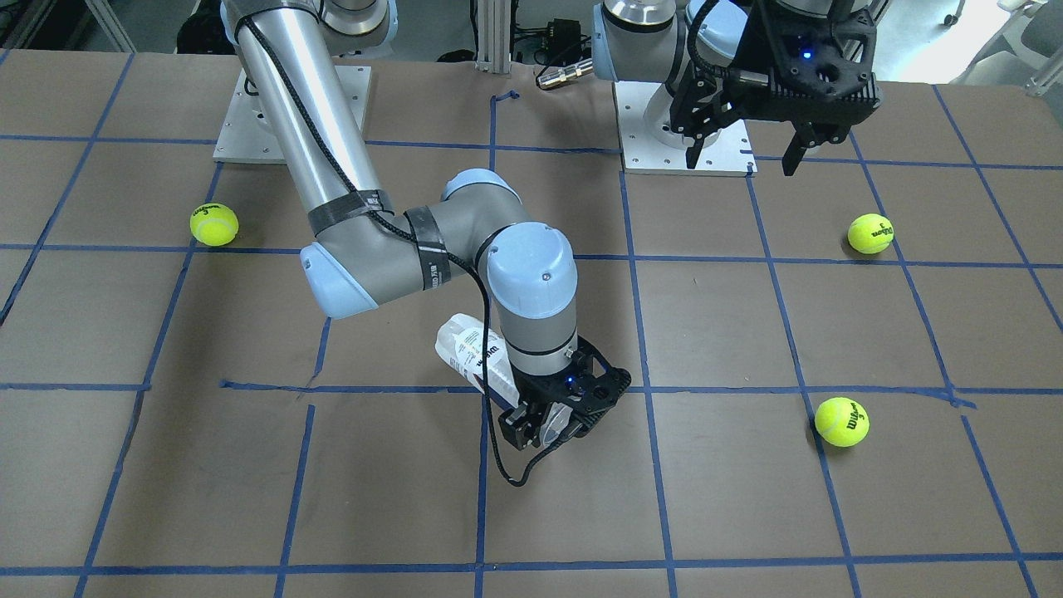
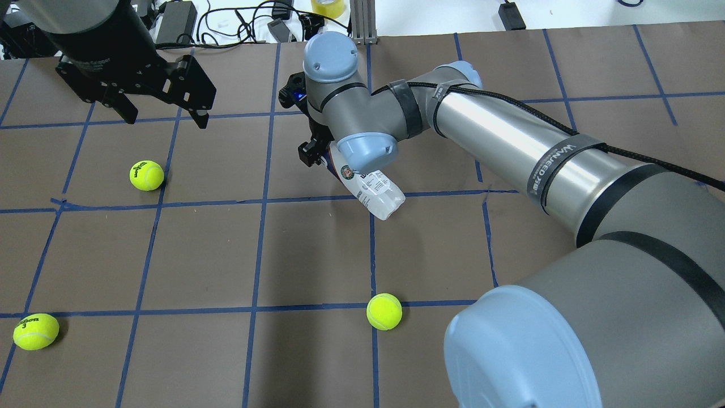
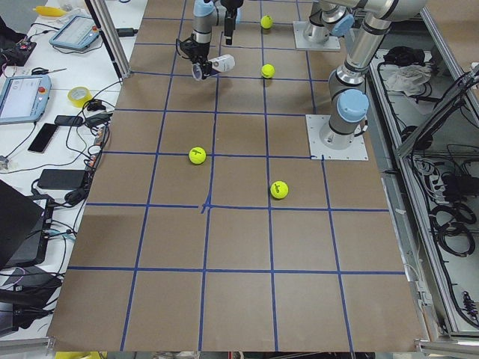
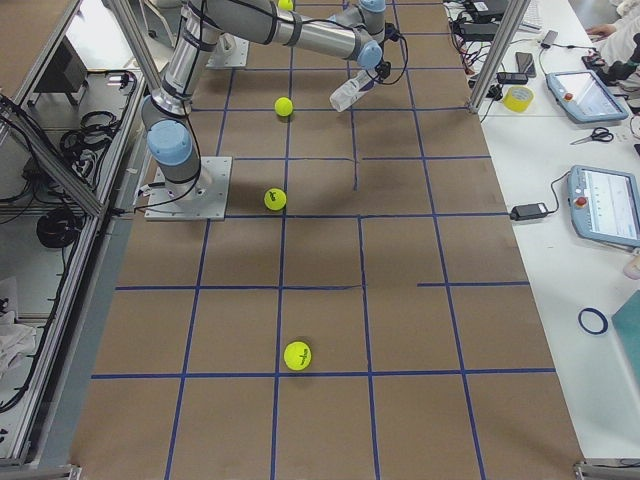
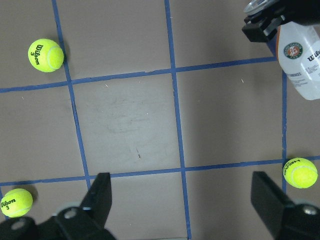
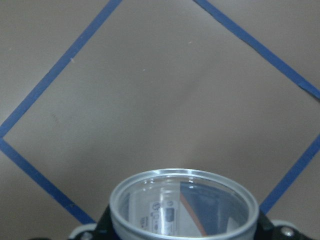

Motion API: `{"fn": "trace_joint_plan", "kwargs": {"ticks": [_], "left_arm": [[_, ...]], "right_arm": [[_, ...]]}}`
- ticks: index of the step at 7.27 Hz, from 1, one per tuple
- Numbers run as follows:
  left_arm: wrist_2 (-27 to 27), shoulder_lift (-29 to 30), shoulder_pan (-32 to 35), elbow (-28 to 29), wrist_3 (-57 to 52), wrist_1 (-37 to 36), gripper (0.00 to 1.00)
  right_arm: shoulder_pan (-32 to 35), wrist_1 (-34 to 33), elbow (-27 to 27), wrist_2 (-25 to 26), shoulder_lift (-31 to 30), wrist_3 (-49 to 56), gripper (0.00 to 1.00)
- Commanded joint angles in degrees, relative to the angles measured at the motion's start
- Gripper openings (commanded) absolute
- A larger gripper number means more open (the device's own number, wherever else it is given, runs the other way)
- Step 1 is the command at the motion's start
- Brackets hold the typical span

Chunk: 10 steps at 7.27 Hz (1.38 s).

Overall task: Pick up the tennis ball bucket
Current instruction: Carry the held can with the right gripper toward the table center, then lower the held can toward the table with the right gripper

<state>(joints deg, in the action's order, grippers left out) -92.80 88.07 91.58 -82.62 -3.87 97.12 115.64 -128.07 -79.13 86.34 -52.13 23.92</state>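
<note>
The tennis ball bucket (image 1: 472, 352) is a clear tube with a white and navy label and a round red-green logo. My right gripper (image 1: 546, 427) is shut on its open end and holds it tilted above the table. The tube also shows in the overhead view (image 2: 372, 191), in the left wrist view (image 5: 303, 65), and its open rim shows in the right wrist view (image 6: 183, 204). It looks empty. My left gripper (image 2: 165, 119) is open and empty, high over the table on my left, well away from the tube.
Four yellow-green tennis balls lie on the brown, blue-taped table (image 2: 198, 255): one below my left gripper (image 2: 146, 175), one at my near left (image 2: 35, 331), one near the middle (image 2: 384, 311), one on my right. Cables and devices lie past the far edge.
</note>
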Motion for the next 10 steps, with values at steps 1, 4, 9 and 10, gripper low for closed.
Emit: {"fn": "trace_joint_plan", "kwargs": {"ticks": [1, 4, 9, 10], "left_arm": [[0.0, 0.0, 0.0, 0.0, 0.0, 0.0, 1.00], [0.0, 0.0, 0.0, 0.0, 0.0, 0.0, 1.00], [0.0, 0.0, 0.0, 0.0, 0.0, 0.0, 1.00], [0.0, 0.0, 0.0, 0.0, 0.0, 0.0, 1.00]], "right_arm": [[3.3, 1.8, -0.7, 1.1, -0.4, 7.8, 0.61], [4.1, 1.9, -1.2, 1.7, -0.9, 16.8, 0.47], [8.3, -6.8, -6.4, 1.6, -0.8, 31.9, 0.41], [8.2, -6.9, -6.4, 1.5, -0.9, 34.2, 0.42]]}}
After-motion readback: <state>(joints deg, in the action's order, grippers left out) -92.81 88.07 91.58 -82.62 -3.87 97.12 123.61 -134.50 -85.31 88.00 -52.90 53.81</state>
